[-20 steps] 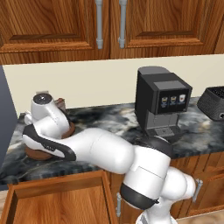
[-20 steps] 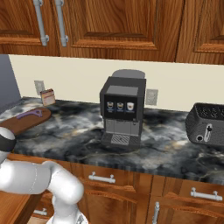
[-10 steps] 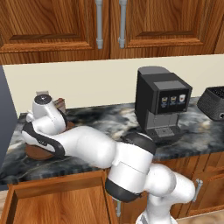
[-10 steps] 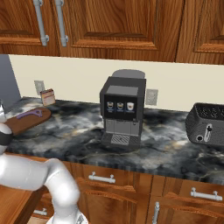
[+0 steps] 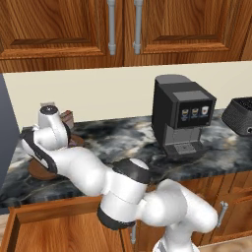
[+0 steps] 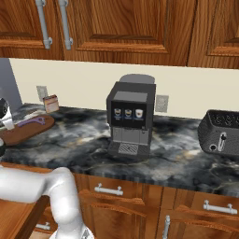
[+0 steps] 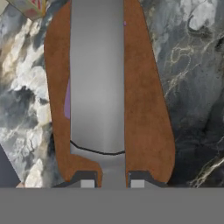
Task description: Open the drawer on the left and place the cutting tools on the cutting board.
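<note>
My gripper [image 7: 112, 183] is shut on a long grey cutting tool [image 7: 97, 78], which reaches lengthwise over the dark-brown cutting board [image 7: 146, 109]. A purple cutting tool [image 7: 67, 99] lies on the board and peeks out from under the grey one's left side. In the right base view the purple tool [image 6: 31, 122] rests on the board [image 6: 23, 134] at the counter's left end. In the left base view my hand hangs over the board [image 5: 42, 172] and hides the fingers. The drawer [image 5: 54, 206] stands pulled open below the counter's left end.
A small tan box [image 6: 51, 102] with red stripes stands against the wall behind the board. A black coffee machine [image 5: 182, 120] occupies the middle of the marble counter, with a dark toaster [image 6: 221, 135] at the right. Wooden cabinets hang above.
My elbow has swung to the left in front of the counter. The hand stays over the cutting board, still shut on the grey tool.
</note>
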